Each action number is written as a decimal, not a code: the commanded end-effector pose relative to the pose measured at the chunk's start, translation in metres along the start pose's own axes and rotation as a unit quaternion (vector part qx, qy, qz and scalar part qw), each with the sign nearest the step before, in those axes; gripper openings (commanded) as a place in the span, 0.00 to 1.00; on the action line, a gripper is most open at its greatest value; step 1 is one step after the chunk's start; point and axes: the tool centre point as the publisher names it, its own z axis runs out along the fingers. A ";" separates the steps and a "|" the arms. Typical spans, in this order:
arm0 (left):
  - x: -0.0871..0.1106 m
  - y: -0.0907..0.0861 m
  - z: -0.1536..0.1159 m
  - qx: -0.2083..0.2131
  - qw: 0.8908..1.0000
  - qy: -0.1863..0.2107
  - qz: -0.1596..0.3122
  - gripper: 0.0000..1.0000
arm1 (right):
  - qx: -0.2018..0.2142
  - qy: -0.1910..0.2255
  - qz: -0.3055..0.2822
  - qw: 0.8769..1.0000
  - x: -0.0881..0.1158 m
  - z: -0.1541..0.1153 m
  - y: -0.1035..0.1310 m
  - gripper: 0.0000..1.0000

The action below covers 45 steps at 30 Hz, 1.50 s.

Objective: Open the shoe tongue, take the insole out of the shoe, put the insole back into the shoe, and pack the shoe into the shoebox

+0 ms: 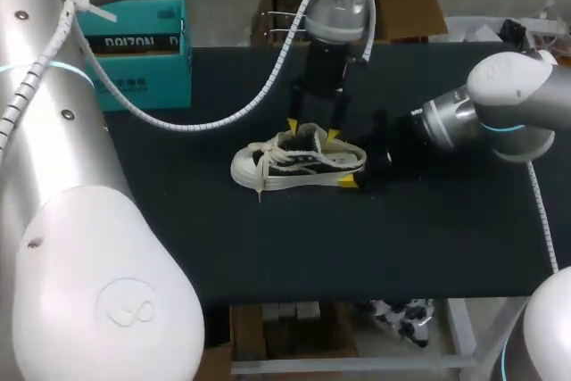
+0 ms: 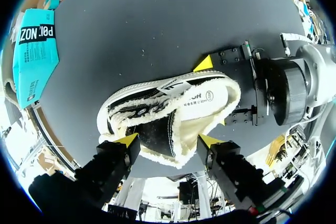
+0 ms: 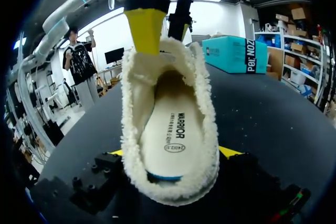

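A white and black low sneaker (image 1: 299,165) with fleece lining lies on its sole mid-table, toe to the left. Its white insole (image 3: 176,135) lies inside. My left gripper (image 1: 311,130) hangs straight over the shoe's opening; in the left wrist view its fingers (image 2: 168,140) stand open on either side of the fleece-edged tongue (image 2: 157,129). My right gripper (image 3: 172,152) is at the heel, one yellow tip against each side of it, shut on the shoe (image 3: 168,108). The teal shoebox (image 1: 134,51) stands at the back left.
The black table (image 1: 357,247) has bare surface in front of the shoe and to its right. The right arm's wrist (image 1: 455,122) reaches in low from the right, close behind the heel. Shoelaces (image 1: 263,167) hang loose near the toe.
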 end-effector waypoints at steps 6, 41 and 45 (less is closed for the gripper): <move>0.005 -0.001 0.003 -0.043 0.997 -0.058 -0.007 0.30 | -0.002 0.001 -0.001 1.000 -0.003 0.006 -0.007 0.00; -0.098 0.040 0.015 0.105 0.975 0.188 -0.052 0.00 | -0.002 0.001 -0.001 1.000 -0.003 0.006 -0.007 0.00; -0.102 0.038 0.022 0.101 0.974 0.194 -0.057 0.00 | -0.002 0.001 -0.001 1.000 -0.003 0.006 -0.007 0.00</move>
